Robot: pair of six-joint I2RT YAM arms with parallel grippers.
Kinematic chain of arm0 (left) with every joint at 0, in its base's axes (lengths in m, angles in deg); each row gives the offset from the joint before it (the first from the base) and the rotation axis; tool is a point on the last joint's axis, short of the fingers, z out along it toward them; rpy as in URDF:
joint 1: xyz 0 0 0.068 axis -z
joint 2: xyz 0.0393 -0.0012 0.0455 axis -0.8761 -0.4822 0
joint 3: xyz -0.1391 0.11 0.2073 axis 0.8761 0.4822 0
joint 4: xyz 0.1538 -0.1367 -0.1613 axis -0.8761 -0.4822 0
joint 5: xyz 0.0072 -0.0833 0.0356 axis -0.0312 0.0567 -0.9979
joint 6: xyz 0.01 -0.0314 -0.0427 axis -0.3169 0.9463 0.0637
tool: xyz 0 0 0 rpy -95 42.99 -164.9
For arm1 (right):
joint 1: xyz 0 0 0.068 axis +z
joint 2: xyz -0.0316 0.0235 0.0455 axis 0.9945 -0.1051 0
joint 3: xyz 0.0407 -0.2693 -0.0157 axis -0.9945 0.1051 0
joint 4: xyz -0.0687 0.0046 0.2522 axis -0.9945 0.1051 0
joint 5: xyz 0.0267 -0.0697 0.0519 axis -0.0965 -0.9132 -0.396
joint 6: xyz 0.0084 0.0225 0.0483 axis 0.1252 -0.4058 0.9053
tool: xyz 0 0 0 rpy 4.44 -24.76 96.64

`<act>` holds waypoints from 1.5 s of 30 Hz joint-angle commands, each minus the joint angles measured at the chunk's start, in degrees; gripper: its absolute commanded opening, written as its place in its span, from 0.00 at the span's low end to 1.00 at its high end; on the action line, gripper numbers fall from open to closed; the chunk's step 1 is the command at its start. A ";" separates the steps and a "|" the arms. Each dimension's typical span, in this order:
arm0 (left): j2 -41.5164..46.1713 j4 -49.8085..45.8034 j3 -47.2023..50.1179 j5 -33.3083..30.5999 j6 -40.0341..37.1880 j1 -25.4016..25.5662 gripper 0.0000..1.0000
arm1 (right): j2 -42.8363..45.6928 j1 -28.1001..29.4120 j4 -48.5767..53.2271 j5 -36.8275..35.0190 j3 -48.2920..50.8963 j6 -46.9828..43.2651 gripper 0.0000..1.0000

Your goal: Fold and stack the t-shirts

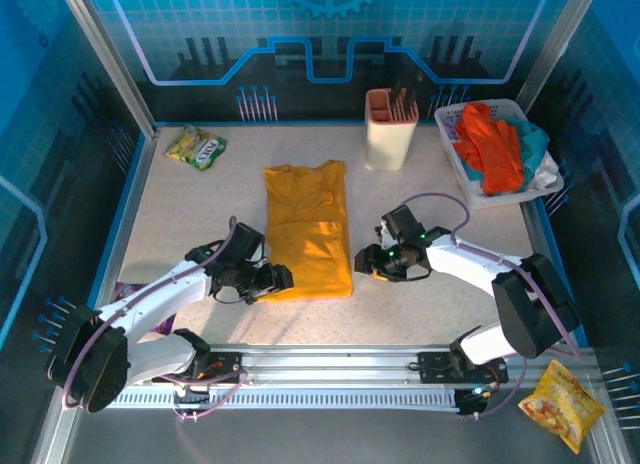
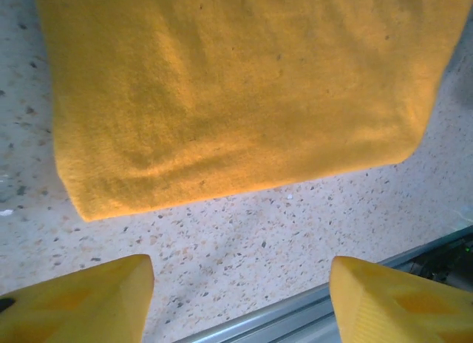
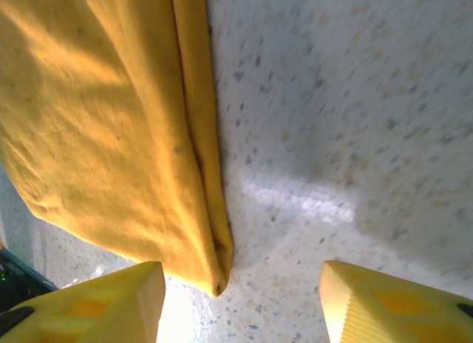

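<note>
Mustard-yellow soft-knit t-shirt point(image 1: 308, 234) lies mid-tabletop point(image 1: 180, 214), sleeves tucked in to a long, faintly rumpled rectangle; I judge it half folded, a crosswise fold left. My left gripper point(image 2: 236, 284) and right gripper point(image 3: 240, 291) stand released at its near corners, grasping nothing. Crumpled orange-red, teal and whitish cloth shirts point(image 1: 490, 149) fill the white slatted plastic basket point(image 1: 448, 119), none stacked yet

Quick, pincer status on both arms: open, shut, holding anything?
Left pincer: open, empty, just short of the yellow t-shirt edge.
Right pincer: open, empty, beside that shirt's corner.
</note>
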 commanded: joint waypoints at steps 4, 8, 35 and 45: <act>1.09 -5.38 3.02 3.66 -2.14 -4.48 0.48 | -0.88 5.22 -0.52 -3.61 1.17 7.20 0.53; -1.87 -5.93 2.93 1.01 -1.56 -6.32 0.46 | -3.61 6.89 -0.76 -3.80 -0.49 7.79 0.51; -14.73 5.17 0.80 1.18 -3.08 -6.50 0.36 | -12.91 13.18 -0.74 -3.79 -8.05 9.77 0.42; -15.56 4.43 -0.44 0.33 -3.96 -6.50 0.32 | -13.84 14.42 -0.74 -2.44 -10.52 10.04 0.39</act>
